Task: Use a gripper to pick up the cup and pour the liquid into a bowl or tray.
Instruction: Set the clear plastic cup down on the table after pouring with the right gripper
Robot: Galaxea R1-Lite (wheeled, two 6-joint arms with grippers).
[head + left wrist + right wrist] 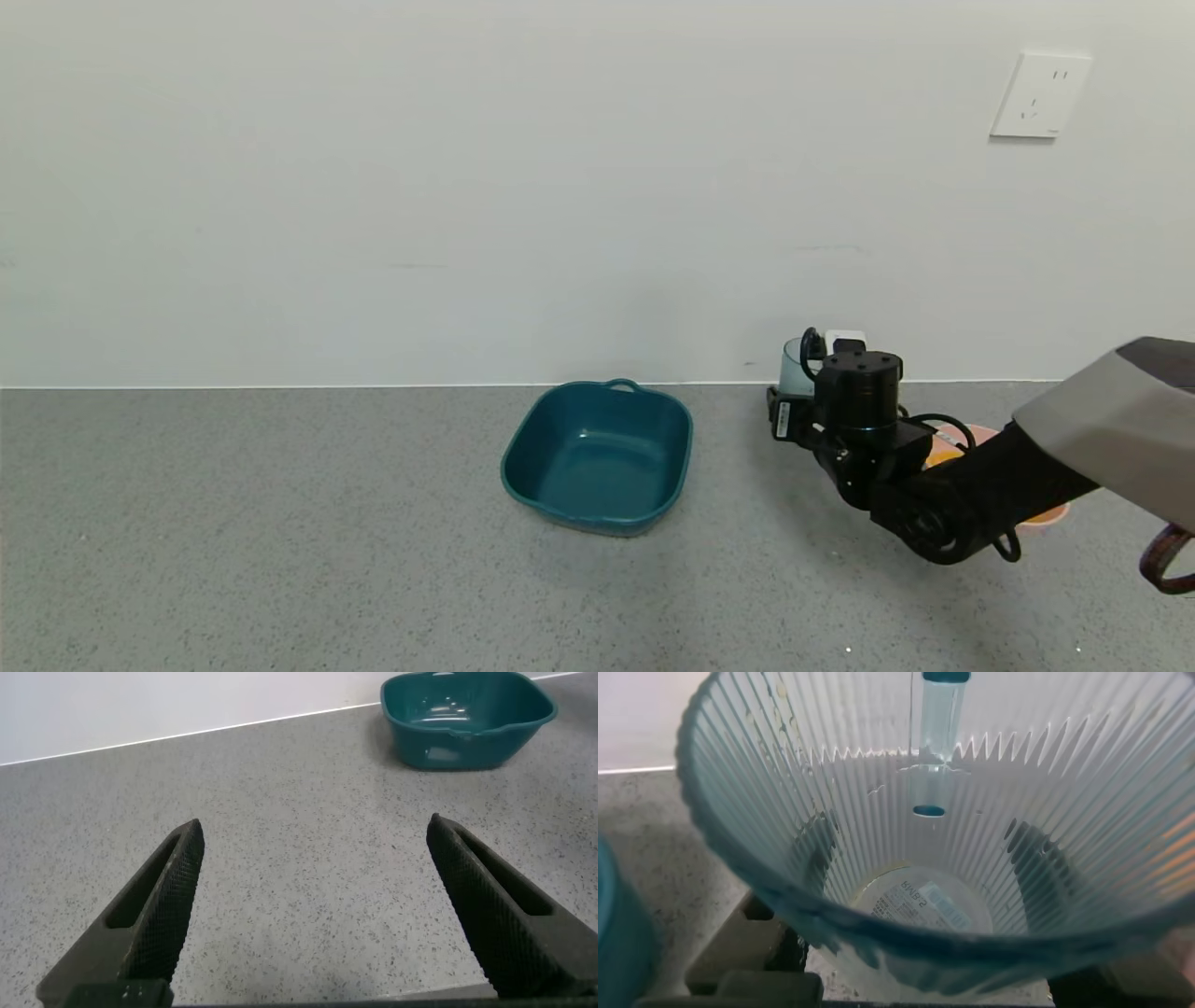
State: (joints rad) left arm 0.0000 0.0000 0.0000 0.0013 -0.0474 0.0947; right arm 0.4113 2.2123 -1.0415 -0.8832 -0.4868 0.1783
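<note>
Head view: the right tool (pixel 810 397) sat on the right side of the grey table (pixel 280 541), clenched on the cup (pixel 796 366), held near the far wall. Pink bowl (pixel 980 436) lay mostly hidden behind the right arm, with orange liquid (pixel 941 457) showing in it. Teal tray (pixel 597 457) stood at centre, well apart to the left.

Left wrist view: left tool (pixel 313 915) hung released above bare table, jaws spread wide; the tray (pixel 467 719) lay far off.

Right wrist view: the cup (pixel 971 859), ribbed and translucent, filled the view, with dark fingers (pixel 1032 854) pressed on both sides. No liquid was visible inside.
</note>
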